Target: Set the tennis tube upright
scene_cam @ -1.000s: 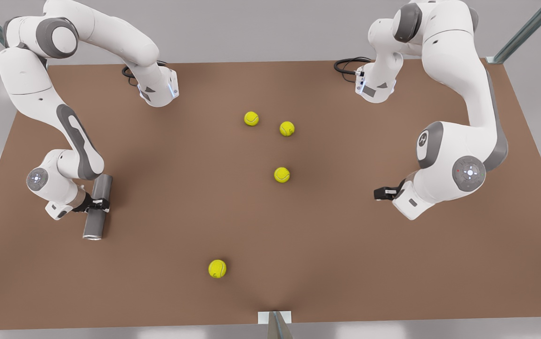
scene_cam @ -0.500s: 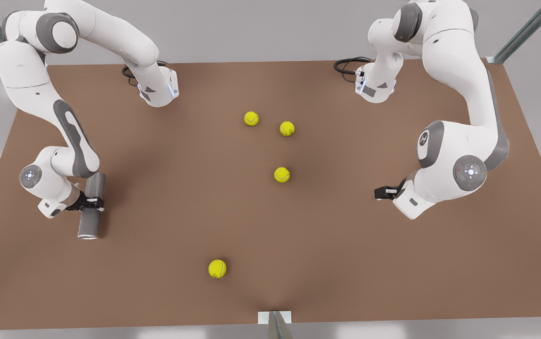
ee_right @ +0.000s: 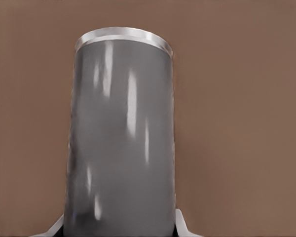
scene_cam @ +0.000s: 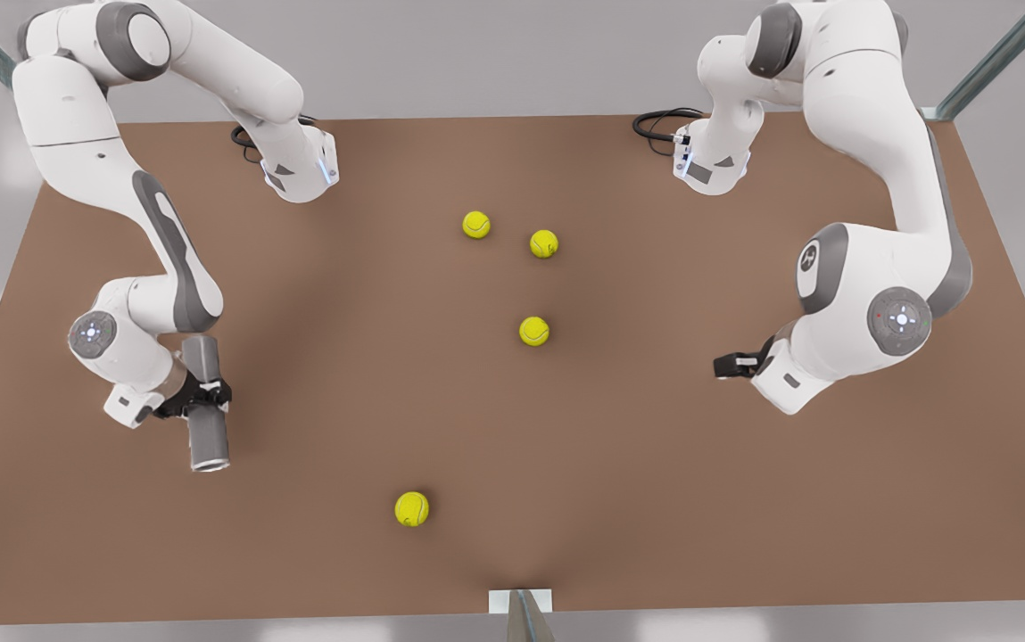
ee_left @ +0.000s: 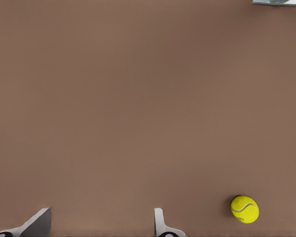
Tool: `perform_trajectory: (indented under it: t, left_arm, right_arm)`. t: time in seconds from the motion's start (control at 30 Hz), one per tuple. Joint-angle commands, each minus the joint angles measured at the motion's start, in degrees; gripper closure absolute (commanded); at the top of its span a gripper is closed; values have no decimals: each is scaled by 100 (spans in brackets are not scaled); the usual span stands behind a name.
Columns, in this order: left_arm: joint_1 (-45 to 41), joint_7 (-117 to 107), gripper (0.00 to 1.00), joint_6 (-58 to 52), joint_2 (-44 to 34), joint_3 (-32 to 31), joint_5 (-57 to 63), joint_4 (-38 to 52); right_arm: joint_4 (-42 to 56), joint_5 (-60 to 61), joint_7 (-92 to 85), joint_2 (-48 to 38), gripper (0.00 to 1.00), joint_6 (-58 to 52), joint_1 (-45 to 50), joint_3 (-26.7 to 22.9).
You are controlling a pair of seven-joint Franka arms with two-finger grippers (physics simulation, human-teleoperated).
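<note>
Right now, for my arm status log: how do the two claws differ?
Grip: the right claw is shut on the tennis tube, around its middle; the left claw is open and holds nothing.
Place: the right claw is at the front view's left, the left claw at the front view's right.
Role: the right claw is working; the left claw is idle over bare table, with a tennis ball nearby.
Shared: both are dark two-finger claws on white arms.

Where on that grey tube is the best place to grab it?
Probably mid-length, across its round sides, as the right pincer grips the tennis tube now: its straight wall fits between two fingers, and both ends stay free for standing it up. The left pincer waits, open.
</note>
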Motion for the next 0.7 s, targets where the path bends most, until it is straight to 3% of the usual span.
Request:
perform_trajectory:
  t: [0.0, 0.17, 0.3, 0.4, 0.5, 0.67]
  left_arm:
    - [-1, 0, 0, -22, -3, 0, 2, -19]
    - [60, 0, 0, -364, 6, 0, -50, -46]
    - [491, 9, 0, -382, 85, 61, -850, -37]
    - [561, -26, 0, -444, 15, 88, -666, -2]
    - [658, 9, 0, -418, 41, 132, -595, 86]
    - [772, 35, 0, -259, 155, 97, -631, 34]
  right_arm:
    - [20, -37, 27, 1, 23, -22, 59, -11]
    - [196, 69, 44, 19, 23, -66, 1043, -46]
    - [504, 78, 114, 238, 23, -48, 2141, -177]
    - [1128, 78, 202, 555, 23, -66, 3829, -1004]
    - [1585, 69, 106, 1003, 23, -92, 4673, -1074]
    - [2252, -1, -1660, 1644, 23, 66, 5622, -1074]
